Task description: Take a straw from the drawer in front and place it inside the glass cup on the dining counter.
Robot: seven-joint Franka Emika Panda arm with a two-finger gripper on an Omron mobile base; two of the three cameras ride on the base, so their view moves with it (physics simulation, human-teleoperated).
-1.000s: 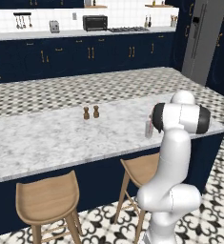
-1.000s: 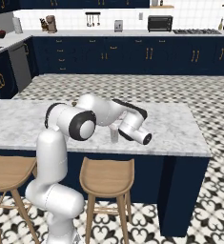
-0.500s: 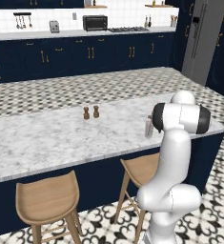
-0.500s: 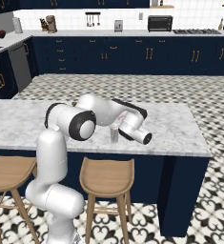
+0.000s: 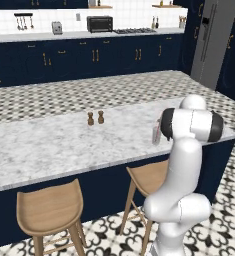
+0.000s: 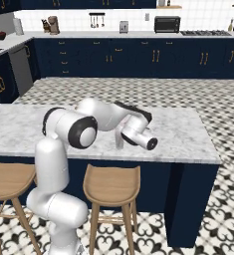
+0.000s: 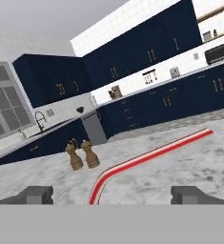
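Note:
The glass cup point(image 5: 156, 136) stands near the right end of the dining counter point(image 5: 64, 145), with the thin pinkish-red straw point(image 5: 158, 127) rising from it. My arm's elbow hides part of the cup in the left base view. In the right base view, the hand lies low over the counter point(image 6: 178, 134) right beside the cup point(image 6: 119, 140). In the hand view, the straw point(image 7: 151, 155) runs very close across the picture, its bent part near the bottom. My gripper point(image 7: 111, 195) is open, and its fingertips point(image 7: 35, 194) stand wide apart on either side without touching the straw. The drawer is out of view.
Two small brown shakers point(image 5: 95, 118) stand mid-counter, ahead of the hand point(image 7: 82, 155). Round wooden stools point(image 5: 49, 207) point(image 6: 111, 182) line the counter's near side. Navy cabinets and a worktop with a toaster oven point(image 5: 99, 23) run along the far wall.
The base views show a slight move of the arm, but no visible move of the cup or the straw.

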